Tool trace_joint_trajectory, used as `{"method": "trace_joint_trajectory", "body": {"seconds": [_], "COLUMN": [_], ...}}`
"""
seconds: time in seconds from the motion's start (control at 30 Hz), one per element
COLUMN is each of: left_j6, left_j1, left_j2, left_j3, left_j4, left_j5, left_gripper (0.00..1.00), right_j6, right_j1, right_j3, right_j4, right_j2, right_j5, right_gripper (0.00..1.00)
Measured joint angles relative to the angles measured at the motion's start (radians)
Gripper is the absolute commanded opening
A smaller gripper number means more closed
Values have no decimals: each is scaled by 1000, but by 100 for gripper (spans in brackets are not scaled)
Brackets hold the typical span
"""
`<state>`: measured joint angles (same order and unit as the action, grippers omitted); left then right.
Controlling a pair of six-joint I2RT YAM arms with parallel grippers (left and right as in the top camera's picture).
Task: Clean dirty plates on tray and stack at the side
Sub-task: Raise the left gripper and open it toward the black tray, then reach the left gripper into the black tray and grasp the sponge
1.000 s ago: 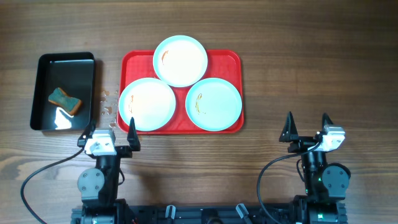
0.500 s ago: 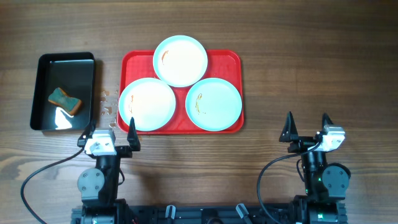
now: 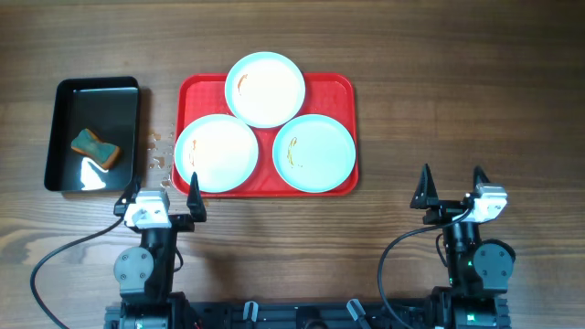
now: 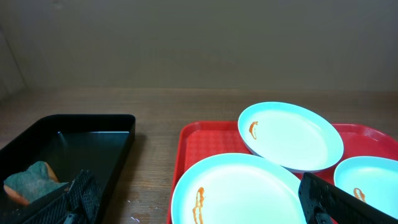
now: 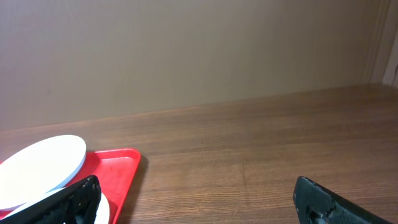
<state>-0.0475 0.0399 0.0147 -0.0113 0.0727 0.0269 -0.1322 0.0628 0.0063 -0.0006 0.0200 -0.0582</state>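
Note:
Three pale plates lie on the red tray [image 3: 340,84]: one at the back [image 3: 265,88], one front left [image 3: 216,153], one front right [image 3: 314,152]. Each carries a thin orange-brown smear. My left gripper [image 3: 164,194] is open and empty, just in front of the tray's front left corner. My right gripper [image 3: 451,187] is open and empty, to the right of the tray over bare table. The left wrist view shows the front left plate [image 4: 242,190], the back plate [image 4: 290,135] and the tray [image 4: 205,140]. The right wrist view shows the tray's corner [image 5: 121,165].
A black rectangular pan [image 3: 91,133] stands left of the tray and holds a green and orange sponge [image 3: 96,147]. It also shows in the left wrist view [image 4: 81,146]. Small wet spots [image 3: 161,151] lie between pan and tray. The table is brown wood.

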Motion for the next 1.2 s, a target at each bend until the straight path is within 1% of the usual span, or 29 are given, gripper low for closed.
{"method": "trace_joint_trajectory", "body": {"seconds": [0.73,0.8,0.83,0.9,0.97,1.03,1.1,1.17,1.2], "left_j6": [0,16,46,142,285,392,477,532,567], "left_j1": [0,0,0,0,0,0,0,0,0], "left_j2": [0,0,0,0,0,0,0,0,1], "left_j3": [0,0,0,0,0,0,0,1,4], "left_j4": [0,-4,-9,-21,-31,-35,-35,-55,-95], "left_j5": [-4,23,66,190,375,514,614,662,688], "left_gripper": [100,100,100,100,100,100,100,100,100], "right_j6": [0,0,0,0,0,0,0,0,0], "right_j1": [0,0,0,0,0,0,0,0,0], "right_j3": [0,0,0,0,0,0,0,0,0], "right_j4": [0,0,0,0,0,0,0,0,0], "right_j2": [0,0,0,0,0,0,0,0,0], "right_j5": [0,0,0,0,0,0,0,0,0], "right_gripper": [100,100,100,100,100,100,100,100,100]}}
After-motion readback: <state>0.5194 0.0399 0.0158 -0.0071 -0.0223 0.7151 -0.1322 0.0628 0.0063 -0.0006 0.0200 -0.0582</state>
